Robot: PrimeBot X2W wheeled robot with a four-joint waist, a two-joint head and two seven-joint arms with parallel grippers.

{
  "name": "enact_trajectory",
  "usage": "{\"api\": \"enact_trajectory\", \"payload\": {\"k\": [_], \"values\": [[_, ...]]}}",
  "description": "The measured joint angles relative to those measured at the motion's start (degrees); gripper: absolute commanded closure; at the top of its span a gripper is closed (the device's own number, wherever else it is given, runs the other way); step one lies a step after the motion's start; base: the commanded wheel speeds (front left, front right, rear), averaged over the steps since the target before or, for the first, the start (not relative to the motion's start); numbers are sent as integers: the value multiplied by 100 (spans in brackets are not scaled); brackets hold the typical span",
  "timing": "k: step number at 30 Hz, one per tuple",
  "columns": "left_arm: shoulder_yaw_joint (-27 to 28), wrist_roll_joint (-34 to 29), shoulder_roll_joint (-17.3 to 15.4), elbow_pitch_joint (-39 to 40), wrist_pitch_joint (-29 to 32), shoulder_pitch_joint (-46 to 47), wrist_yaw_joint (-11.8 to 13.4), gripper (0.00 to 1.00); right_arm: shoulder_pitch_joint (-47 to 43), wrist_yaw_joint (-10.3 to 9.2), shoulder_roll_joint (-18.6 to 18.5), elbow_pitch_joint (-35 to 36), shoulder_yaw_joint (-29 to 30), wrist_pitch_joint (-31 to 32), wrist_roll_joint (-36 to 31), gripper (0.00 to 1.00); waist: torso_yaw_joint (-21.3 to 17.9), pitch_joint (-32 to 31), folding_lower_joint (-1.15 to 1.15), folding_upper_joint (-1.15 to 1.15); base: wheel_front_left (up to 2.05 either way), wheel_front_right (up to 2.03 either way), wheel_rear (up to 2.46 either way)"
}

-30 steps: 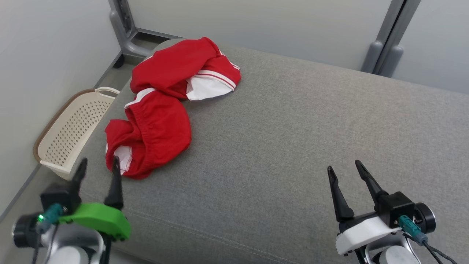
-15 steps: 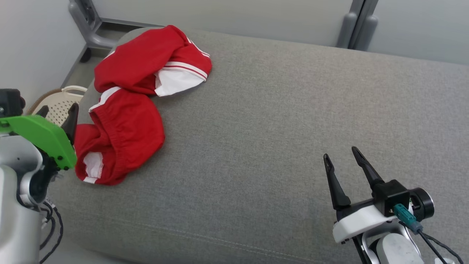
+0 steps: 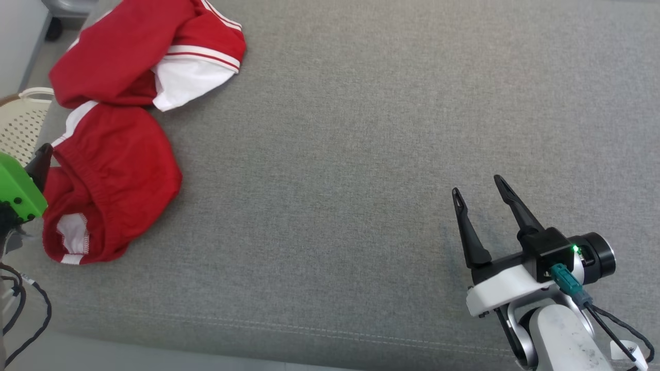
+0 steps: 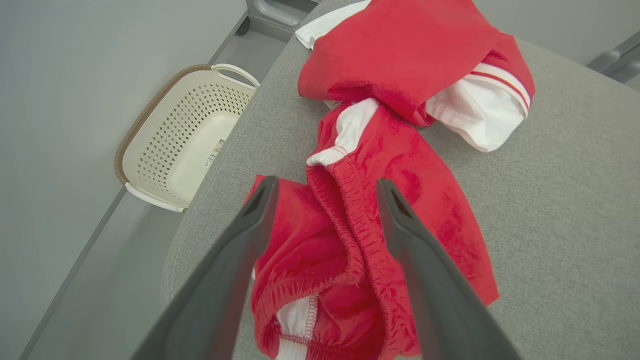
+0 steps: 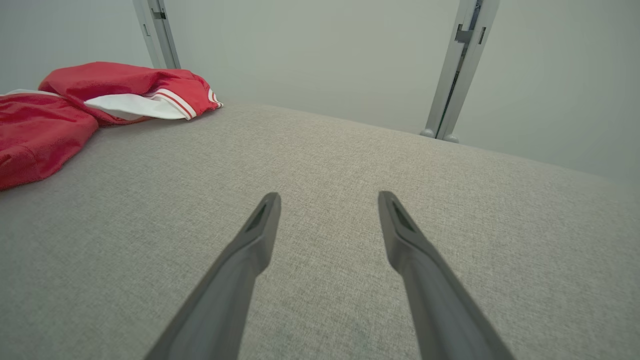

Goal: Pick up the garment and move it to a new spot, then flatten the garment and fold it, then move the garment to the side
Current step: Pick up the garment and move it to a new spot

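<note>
Garment (image 3: pixel 113 170), red with white trim, lies crumpled at the far left end of the grey cushion (image 3: pixel 361 154), close to the left edge, with a cream basket (image 4: pixel 175 135) on the floor just beyond. Expect it to be light, soft and limp: it will likely sag and trail from any single pinch, and loose folds may drag on the weave. The gathered waistband (image 4: pixel 350 220) looks like the firmest hold, thick enough not to slip out. Your left gripper (image 4: pixel 327 184) is aimed at it, fingers spread wide and holding nothing. Your right gripper (image 3: pixel 477 185) hovers well apart over bare cushion toward the front right, fingers likewise wide and empty. Open room runs across the middle and right of the cushion. Carry the cloth that way, away from the left edge and the basket, and mind the front seam (image 3: pixel 309 330), near where the cushion drops off.
</note>
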State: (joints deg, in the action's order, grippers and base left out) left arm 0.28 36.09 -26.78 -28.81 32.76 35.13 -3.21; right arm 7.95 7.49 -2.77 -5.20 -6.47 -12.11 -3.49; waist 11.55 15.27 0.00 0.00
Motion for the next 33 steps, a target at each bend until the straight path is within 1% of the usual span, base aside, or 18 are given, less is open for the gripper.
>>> {"api": "enact_trajectory", "payload": {"k": [4, 11, 18, 21, 22, 23, 24, 25, 29, 33], "values": [[14, -40, -59, -203, -164, 4, 24, 0, 62, 0, -46, 102, 10, 60, -44, 0, -116, 294, 0, 0, 0, 0, 0], [-38, -102, 23, -566, -487, 52, 45, 0, 88, 0, -188, 309, 5, 197, -75, 0, -240, 723, 0, 0, 0, 0, 0], [-81, -123, 89, -999, -886, 244, -10, 0, 86, 0, -321, 521, 7, 347, -86, 0, -281, 995, 0, 0, 0, 0, 0], [-94, -199, 103, -1195, -1199, 349, 5, 0, 81, 0, -345, 586, 11, 394, -86, 0, -290, 1058, 0, 0, 0, 0, 0], [-112, -223, 114, -1257, -1276, 374, 5, 13, 79, 0, -347, 594, 5, 397, -86, 0, -297, 1065, 0, 0, 0, 0, 0], [-137, -246, 132, -1337, -1332, 380, 2, 41, 78, 0, -347, 602, -1, 402, -86, 0, -304, 1064, 0, 0, 0, 0, 0], [-137, -246, 132, -1337, -1332, 380, 2, 64, 78, 0, -347, 602, -1, 402, -86, 0, -304, 1064, 0, 0, 0, 0, 0], [-181, -276, 146, -1406, -1390, 381, -21, 100, 77, 0, -348, 605, -9, 408, -85, 0, -310, 1059, 0, 0, 0, 0, 0], [-242, -355, 138, -1603, -1678, 467, -86, 100, 81, 0, -343, 584, -41, 409, -73, 0, -324, 1002, 0, 0, 0, 0, 0], [-325, -400, 24, -1697, -1779, 606, -178, 100, 81, 0, -293, 476, -38, 326, -35, 0, -324, 865, 0, 0, 0, 0, 0]]}}
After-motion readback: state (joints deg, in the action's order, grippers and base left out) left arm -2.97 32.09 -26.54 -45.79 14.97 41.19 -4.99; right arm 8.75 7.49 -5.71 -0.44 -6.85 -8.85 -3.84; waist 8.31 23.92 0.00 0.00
